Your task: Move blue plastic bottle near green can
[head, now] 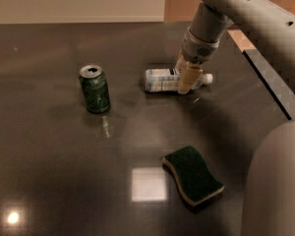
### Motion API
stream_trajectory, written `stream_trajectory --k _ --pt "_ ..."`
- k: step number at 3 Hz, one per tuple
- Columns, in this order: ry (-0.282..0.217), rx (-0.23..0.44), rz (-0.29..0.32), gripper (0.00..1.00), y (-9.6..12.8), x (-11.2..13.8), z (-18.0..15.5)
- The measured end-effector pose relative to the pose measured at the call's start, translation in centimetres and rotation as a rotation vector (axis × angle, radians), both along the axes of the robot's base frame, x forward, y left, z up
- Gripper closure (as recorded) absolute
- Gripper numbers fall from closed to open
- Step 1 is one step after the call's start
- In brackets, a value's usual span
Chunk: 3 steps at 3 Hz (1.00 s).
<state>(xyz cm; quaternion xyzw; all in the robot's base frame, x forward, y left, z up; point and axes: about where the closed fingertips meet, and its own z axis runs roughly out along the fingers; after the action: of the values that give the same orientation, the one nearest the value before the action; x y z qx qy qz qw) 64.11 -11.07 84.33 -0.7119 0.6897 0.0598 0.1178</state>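
The blue plastic bottle (162, 80) lies on its side on the dark table, white cap pointing right. The green can (94, 89) stands upright to its left, about a can's height away. My gripper (184, 77) comes down from the upper right onto the bottle's cap end. One finger (187, 80) is in front of the bottle and the other is behind it, so the jaws straddle it and look open. The bottle rests on the table.
A green-topped yellow sponge (192, 175) lies at the front right. The table's right edge (271, 87) runs diagonally beside the arm. My arm's large grey body fills the lower right corner. A bright light reflection lies on the table left of the sponge.
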Motion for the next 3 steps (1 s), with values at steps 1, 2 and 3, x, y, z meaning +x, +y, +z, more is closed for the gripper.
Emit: stream_trajectory --k 1,2,3 --pt "-0.002 -0.009 0.004 0.65 0.3 -0.3 0.3" --pt "-0.013 -0.021 0.018 0.88 1.1 -1.2 1.1" --pt "-0.026 -0.026 0.043 1.0 3.0 -2.8 2.1"
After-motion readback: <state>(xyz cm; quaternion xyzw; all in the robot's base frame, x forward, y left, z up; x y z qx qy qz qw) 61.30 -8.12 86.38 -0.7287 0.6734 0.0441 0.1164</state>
